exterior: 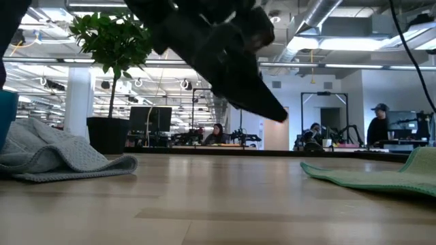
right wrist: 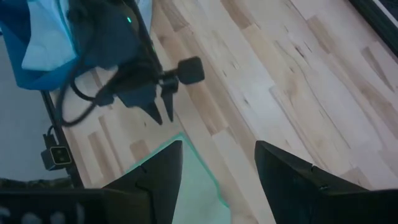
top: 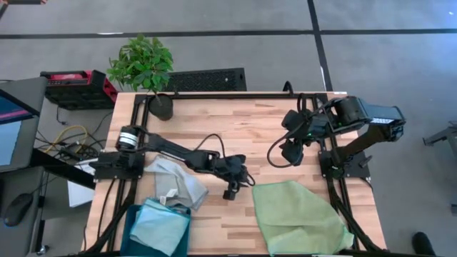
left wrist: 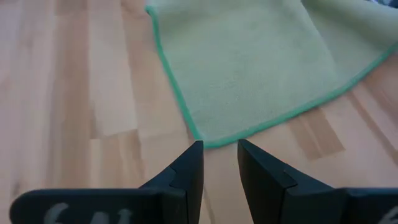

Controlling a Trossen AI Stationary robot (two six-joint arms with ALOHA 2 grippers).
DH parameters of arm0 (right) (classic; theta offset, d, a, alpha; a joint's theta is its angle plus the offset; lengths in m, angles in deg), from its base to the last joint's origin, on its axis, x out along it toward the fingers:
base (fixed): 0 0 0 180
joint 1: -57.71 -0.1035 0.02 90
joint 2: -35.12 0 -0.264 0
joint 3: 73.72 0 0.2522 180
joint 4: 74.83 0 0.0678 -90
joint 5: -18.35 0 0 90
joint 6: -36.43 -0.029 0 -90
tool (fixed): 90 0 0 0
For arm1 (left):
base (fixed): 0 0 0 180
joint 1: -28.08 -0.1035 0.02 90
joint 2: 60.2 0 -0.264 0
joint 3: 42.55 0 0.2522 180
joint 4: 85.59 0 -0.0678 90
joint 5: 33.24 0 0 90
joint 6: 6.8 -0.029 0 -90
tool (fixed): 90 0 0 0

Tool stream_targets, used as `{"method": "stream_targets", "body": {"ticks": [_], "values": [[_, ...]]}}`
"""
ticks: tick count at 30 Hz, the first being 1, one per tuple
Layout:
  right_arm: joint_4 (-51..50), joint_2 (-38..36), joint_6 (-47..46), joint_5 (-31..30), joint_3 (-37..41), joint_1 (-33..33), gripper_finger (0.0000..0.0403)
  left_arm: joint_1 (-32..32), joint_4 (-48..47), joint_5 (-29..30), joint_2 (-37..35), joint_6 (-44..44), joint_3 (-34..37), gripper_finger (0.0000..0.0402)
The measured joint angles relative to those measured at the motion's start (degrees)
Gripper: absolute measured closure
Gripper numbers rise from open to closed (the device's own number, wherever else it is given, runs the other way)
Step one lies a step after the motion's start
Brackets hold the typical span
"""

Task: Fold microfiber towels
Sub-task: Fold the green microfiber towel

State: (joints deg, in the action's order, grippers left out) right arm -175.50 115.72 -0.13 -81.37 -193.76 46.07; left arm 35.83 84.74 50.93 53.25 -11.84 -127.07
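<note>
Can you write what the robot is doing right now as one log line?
left claw: open, empty, over green towel corner | right claw: open, waiting | grey towel: unfolded

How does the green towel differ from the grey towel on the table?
The green towel lies spread nearly flat; the grey towel is bunched up. The green towel is larger. The green towel lies by the left gripper; the grey towel lies beside the bin. Both rest on the wooden table.

Open-plan robotics lab, exposed ceiling ducts, monitors on benches, people at workstations
</note>
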Motion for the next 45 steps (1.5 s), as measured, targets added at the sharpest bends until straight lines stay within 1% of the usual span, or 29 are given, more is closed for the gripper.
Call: {"method": "stream_targets", "body": {"ticks": [5,12,15,20,24,31,34,38,39,45], "values": [[0.1,0.0,0.0,0.0,0.0,0.0,0.0178,0.0,6.3,-0.3,5.9,0.2,-1.7,0.0311],[0.4,0.0,0.0,0.0,0.0,0.0,0.0178,0.0,7.0,0.1,12.1,0.2,-6.5,0.0311],[0.4,0.0,0.0,0.0,0.0,0.0,0.0178,0.0,6.8,0.3,12.6,0.2,-7.3,0.0311],[0.4,0.0,0.1,0.0,0.0,0.0,0.0178,-0.1,5.8,2.5,12.9,0.2,-7.4,0.0311],[0.4,0.0,0.1,0.0,0.0,0.0,0.0178,0.0,3.5,1.8,13.3,0.3,-6.9,0.0311],[0.4,0.0,0.1,0.0,0.0,0.0,0.0178,0.0,2.3,3.7,13.2,-0.1,-6.5,0.0313],[0.4,0.0,0.1,0.0,0.0,0.0,0.0178,0.0,-0.3,5.3,12.9,-0.4,-6.6,0.0333],[0.4,0.0,0.1,0.0,0.0,0.0,0.0178,-0.2,-4.6,6.1,12.8,-2.1,-6.7,0.0384],[0.4,0.0,0.1,0.0,0.0,0.0,0.0178,-0.3,-5.5,6.2,12.8,-2.1,-6.7,0.0392],[0.4,0.0,0.1,-0.9,0.0,0.0,0.0178,-2.4,-11.0,6.2,11.3,-1.3,-6.6,0.0400]]}}
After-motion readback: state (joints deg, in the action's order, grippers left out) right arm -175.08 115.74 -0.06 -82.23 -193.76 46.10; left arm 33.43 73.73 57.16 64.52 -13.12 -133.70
